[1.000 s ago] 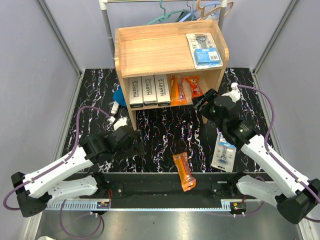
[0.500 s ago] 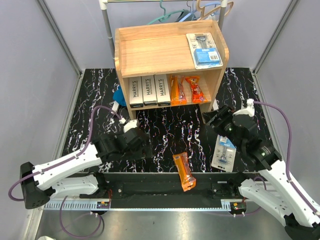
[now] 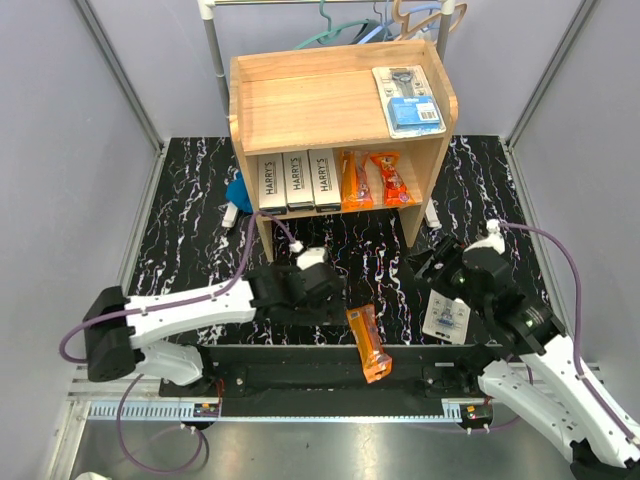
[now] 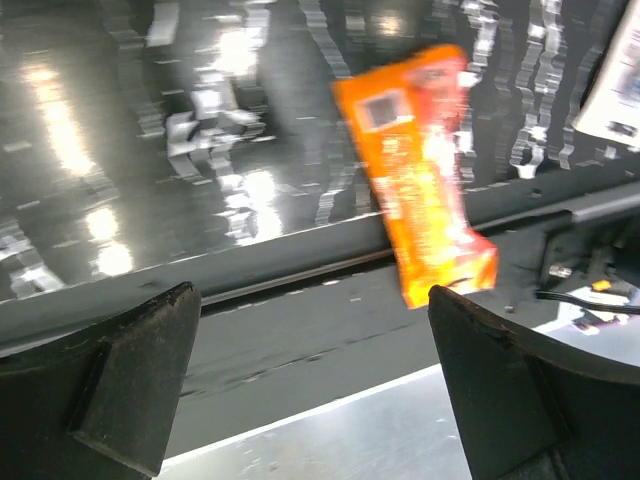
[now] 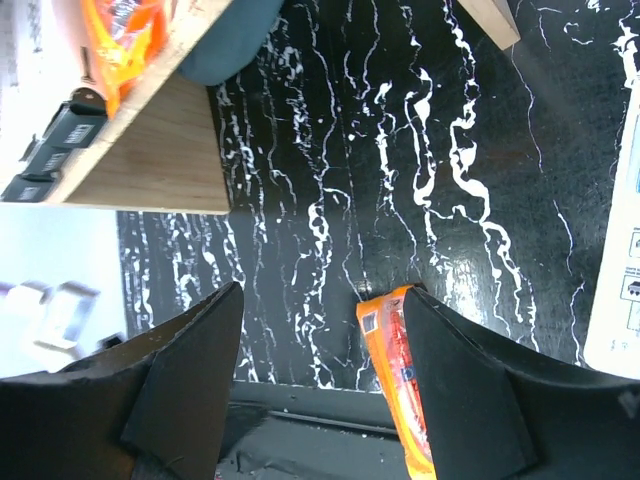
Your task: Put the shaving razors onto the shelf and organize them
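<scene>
at the near edge, wide-open left gripper (image 3: 333, 297) hovers by the loose orange packet (image 3: 366, 345), next to straddle and pinch it; right gripper (image 3: 432, 268) agape, empty

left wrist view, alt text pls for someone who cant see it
An orange razor packet lies slanted on the black marbled table, its lower end over the dark rail at the table's edge. The left gripper is open and empty, its dark fingers framing the bottom corners. A blister pack shows at far right.
</scene>
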